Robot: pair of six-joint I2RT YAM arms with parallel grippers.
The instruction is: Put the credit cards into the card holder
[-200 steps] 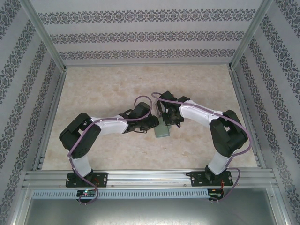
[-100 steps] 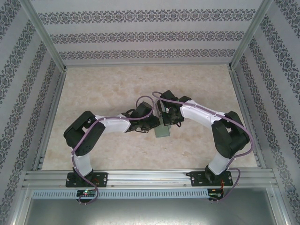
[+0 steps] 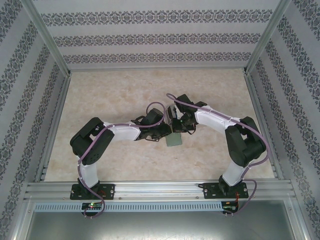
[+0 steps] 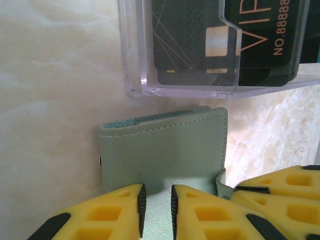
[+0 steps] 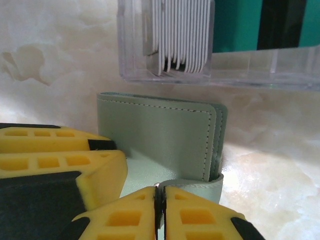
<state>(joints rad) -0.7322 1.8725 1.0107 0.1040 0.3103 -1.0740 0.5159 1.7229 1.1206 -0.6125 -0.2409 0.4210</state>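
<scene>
Roughly mid-bench, slightly toward the near edge, the grey-green wallet [image 3: 174, 140] lies just beside a clear tray [image 4: 134, 75] holding dark cards [image 4: 185, 40]. The right end effector [image 5: 159, 192] is just opening at the wallet's loose flap. The left end effector [image 4: 157, 195] has its jaws narrowly apart at the lower leaf; I cannot tell whether it grips.

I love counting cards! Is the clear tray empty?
No, dark cards stand inside the tray, and one shows a gold chip.
</scene>
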